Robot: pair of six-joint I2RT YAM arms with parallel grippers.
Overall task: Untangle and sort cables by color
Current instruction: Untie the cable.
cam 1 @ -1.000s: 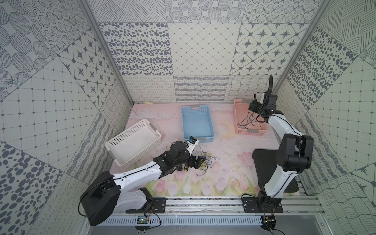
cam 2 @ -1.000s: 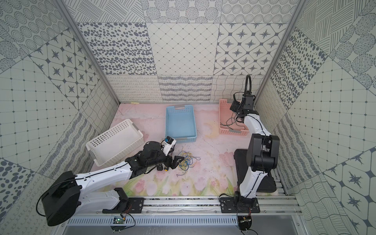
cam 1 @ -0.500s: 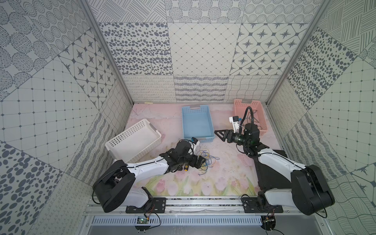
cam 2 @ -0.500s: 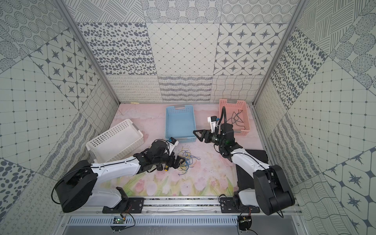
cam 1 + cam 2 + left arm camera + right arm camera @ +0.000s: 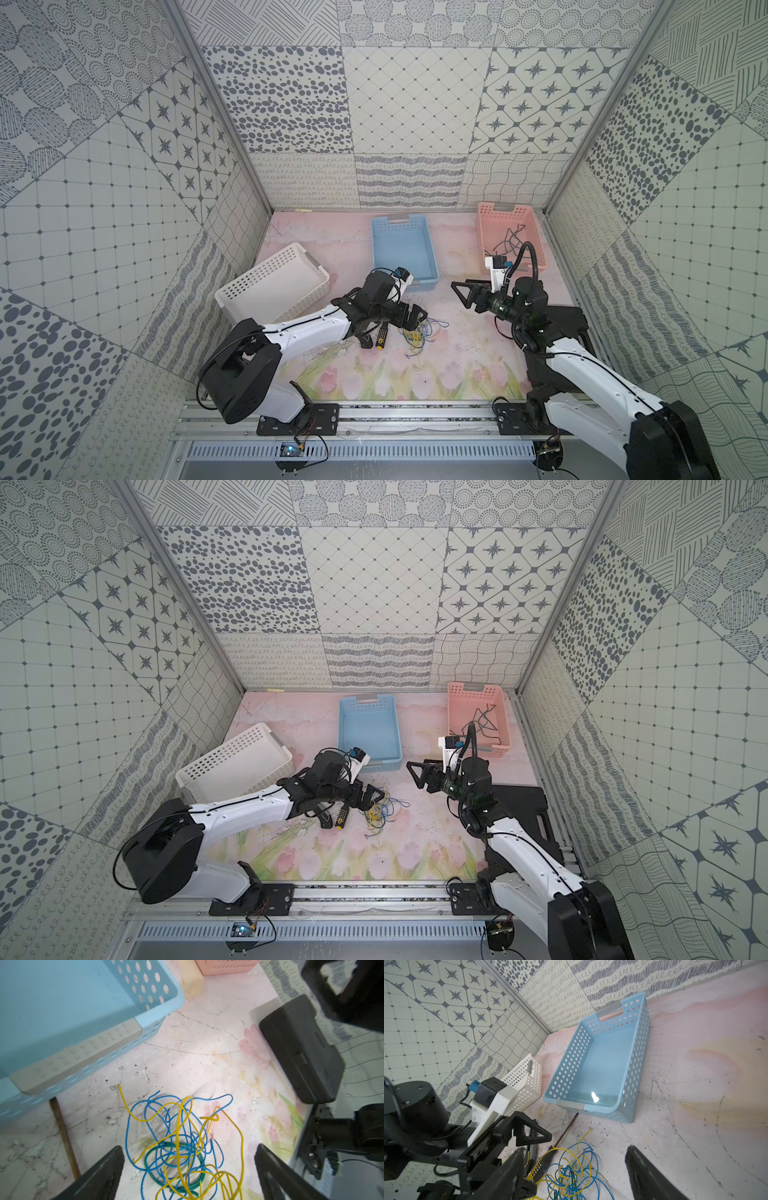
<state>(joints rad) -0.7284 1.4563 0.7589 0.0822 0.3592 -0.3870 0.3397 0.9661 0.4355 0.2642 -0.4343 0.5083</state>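
Back from far-corner pink basket [image 5: 505, 211]: right gripper [image 5: 460, 292], jaws wide, empty. Binned: dark cables [image 5: 510, 241]. Unsorted: blue-yellow-green tangle [image 5: 417, 337], mid-bench, between spread jaws of left gripper [image 5: 415, 316], ungripped.

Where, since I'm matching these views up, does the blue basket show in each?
In both top views: blue basket at centre rear.
Left wrist: its near corner, beyond the cables.
Right wrist: the whole basket, beyond the cables.
Shared landmark: the tangled cables.

Arms [image 5: 307, 332] [image 5: 582, 372] white-shelled, black joints [image 5: 376, 286], black bases [image 5: 241, 382]. Tools [image 5: 189, 1146] [image 5: 574, 1148] black, triangular fingers [image 5: 104, 1174]. White wrist-camera mounts [image 5: 496, 1101], blue plugs [image 5: 474, 1085].
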